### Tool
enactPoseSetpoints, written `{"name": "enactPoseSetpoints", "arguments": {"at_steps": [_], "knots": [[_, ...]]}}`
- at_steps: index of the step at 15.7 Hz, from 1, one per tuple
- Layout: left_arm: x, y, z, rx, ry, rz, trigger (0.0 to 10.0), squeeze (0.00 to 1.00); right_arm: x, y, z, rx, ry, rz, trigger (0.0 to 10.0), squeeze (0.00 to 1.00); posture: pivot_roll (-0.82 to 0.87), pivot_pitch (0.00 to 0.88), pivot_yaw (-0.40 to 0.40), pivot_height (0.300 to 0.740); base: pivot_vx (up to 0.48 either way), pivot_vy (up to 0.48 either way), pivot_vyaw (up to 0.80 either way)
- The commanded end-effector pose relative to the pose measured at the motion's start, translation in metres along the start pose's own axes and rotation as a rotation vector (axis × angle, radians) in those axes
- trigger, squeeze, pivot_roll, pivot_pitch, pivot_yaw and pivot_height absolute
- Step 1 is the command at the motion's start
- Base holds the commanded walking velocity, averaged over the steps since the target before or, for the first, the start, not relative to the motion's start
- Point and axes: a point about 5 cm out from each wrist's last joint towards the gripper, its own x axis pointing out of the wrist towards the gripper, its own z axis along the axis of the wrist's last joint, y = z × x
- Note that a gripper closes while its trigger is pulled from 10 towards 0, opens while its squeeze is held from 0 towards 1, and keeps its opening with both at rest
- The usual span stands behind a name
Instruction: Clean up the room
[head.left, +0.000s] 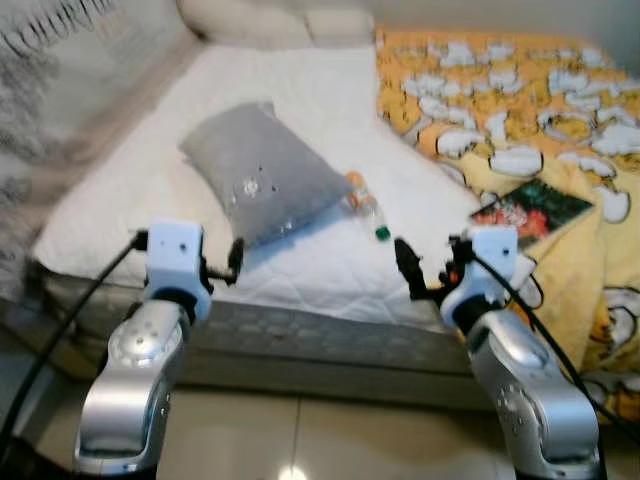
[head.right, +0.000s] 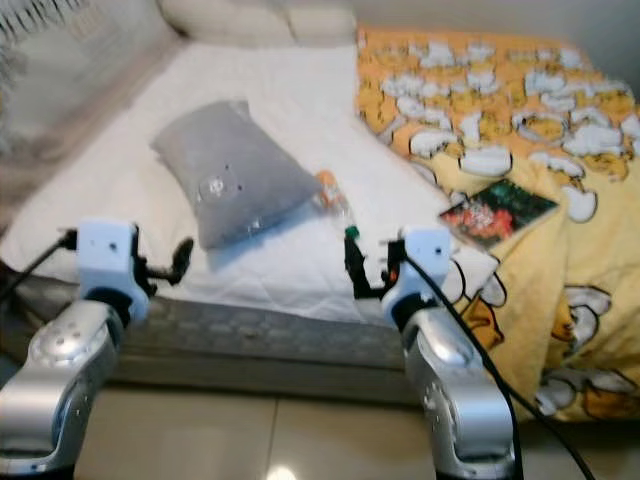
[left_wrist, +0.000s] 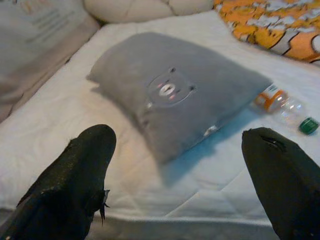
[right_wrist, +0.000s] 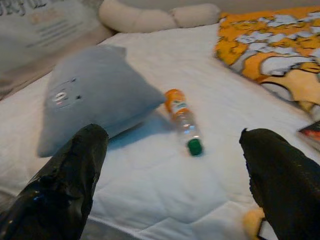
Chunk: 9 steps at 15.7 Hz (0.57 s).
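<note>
Wrist views, both jaws wide, seemingly empty

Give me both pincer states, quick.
Left pincer: open, empty, facing the grey pillow.
Right pincer: open, empty, facing the bottle.

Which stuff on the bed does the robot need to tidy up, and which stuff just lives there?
To tidy: plastic bottle, grey pillow, book.

Just there: white mattress, orange blanket, cream pillows.
</note>
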Motion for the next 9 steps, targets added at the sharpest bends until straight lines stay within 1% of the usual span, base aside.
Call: {"name": "enactPoseSetpoints", "arguments": {"at_steps": [1,9], "knots": [[0.0017,-0.0085,0.0016,-0.001,-0.004,-0.032,10.0,1.00,-0.0023,-0.0098,-0.0003,-0.007,0.004,-0.051,10.0,1.00,-0.03,0.000,0.035,0.740,0.296,0.000,0.00],[0.0016,-0.0102,0.0028,-0.001,-0.006,-0.037,10.0,1.00,-0.0012,-0.0105,-0.0027,-0.013,0.019,-0.065,10.0,1.00,-0.02,0.000,0.030,0.740,0.317,0.000,0.00]]}}
